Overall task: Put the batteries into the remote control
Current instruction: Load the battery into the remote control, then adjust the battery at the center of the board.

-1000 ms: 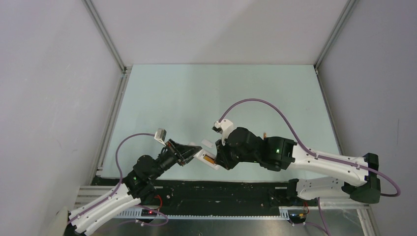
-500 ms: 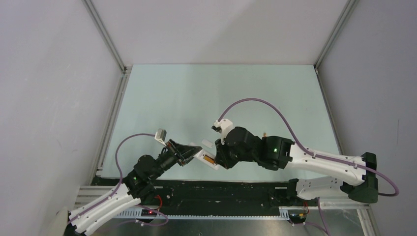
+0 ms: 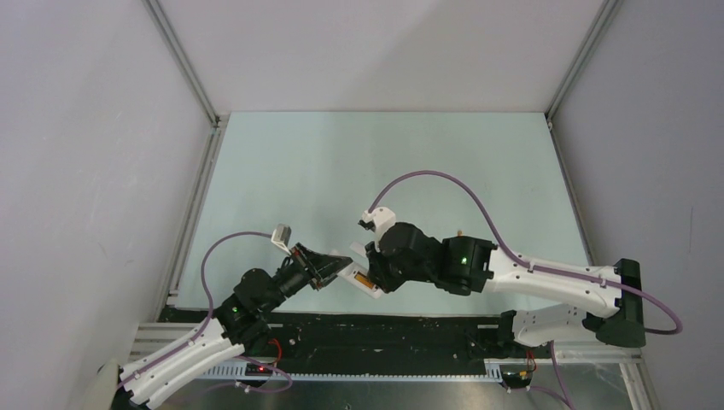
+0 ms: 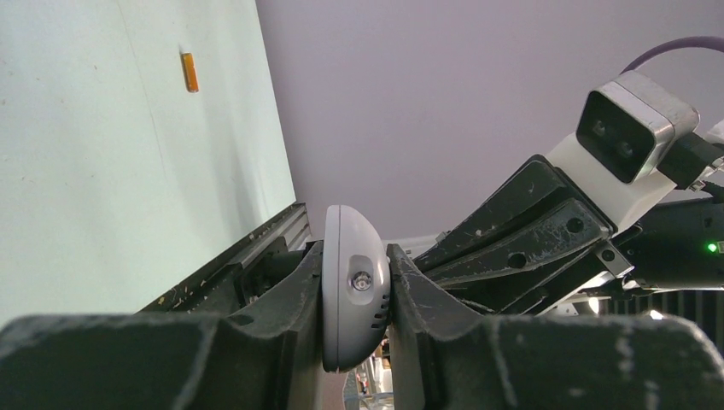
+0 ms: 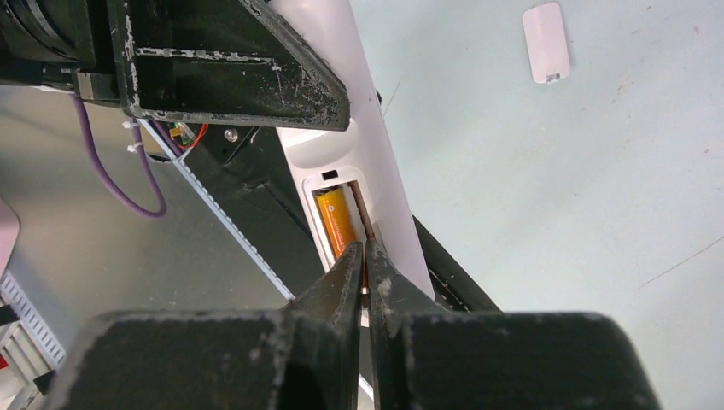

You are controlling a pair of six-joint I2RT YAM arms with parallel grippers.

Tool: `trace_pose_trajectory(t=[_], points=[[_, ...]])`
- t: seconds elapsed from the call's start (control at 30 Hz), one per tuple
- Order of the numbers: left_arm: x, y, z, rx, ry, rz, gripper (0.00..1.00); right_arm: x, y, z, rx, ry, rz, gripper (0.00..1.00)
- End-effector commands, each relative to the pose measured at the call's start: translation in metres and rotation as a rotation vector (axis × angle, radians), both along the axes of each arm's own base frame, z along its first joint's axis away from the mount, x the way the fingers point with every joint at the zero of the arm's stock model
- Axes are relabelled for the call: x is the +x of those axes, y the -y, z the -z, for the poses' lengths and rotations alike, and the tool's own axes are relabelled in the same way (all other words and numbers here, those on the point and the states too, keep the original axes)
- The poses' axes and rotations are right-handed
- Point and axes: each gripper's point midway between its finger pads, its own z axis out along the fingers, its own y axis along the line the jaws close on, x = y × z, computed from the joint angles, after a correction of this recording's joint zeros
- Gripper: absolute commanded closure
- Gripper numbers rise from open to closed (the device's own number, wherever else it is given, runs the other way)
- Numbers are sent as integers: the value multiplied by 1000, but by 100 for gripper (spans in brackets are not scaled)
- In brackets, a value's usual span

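Right end effector (image 5: 365, 253) edged left, pressed together | left end effector (image 4: 354, 290) pinches remote control (image 5: 376, 158), axis diagonal

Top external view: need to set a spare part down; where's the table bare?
Bare: the table's far half, up to the back wall. Crowded: the near edge, where left gripper and right gripper meet at the remote control.

**Top view:** you look steeply down from high behind the near edge of the table (image 3: 384, 162). **Left wrist view:** close, rolled sideways, skimming low across it. **Right wrist view:** close, angled down onto it. All three share the remote control (image 5: 376, 162).
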Motion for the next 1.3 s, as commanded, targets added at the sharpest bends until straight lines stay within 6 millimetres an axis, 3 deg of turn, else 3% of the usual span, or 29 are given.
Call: trace_pose_trajectory(t=[0.0, 0.17, 0.4, 0.5, 0.57, 0.7, 0.73, 0.83, 1.0, 1.1, 1.27], points=[[-6, -3, -50, -134, 85, 14, 100, 3, 0, -6, -16, 36, 7, 92], [-5, -3, -47, -127, 81, 14, 100, 9, 0, -32, 69, 93, 30, 87], [-4, -3, -40, -120, 65, 10, 100, 29, 10, -89, 248, 241, 128, 63], [-4, -3, -41, -123, 66, 11, 100, 42, 27, -95, 259, 273, 230, 52], [-5, -3, -40, -126, 67, 11, 100, 64, 51, -82, 203, 256, 382, 47], [-6, -4, -40, -130, 68, 13, 100, 97, 112, -23, -2, 102, 657, 42], [-6, -4, -40, -129, 66, 14, 100, 97, 125, -4, -68, 59, 689, 41], [-7, -3, -41, -130, 68, 20, 100, 116, 162, 30, -147, -22, 811, 37], [-8, -3, -43, -133, 72, 26, 100, 130, 193, 83, -164, -158, 888, 29], [-9, -4, -45, -143, 75, 26, 100, 137, 205, 101, -153, -215, 925, 21], [-10, -4, -46, -146, 77, 30, 100, 146, 216, 132, -219, -261, 948, 20]])
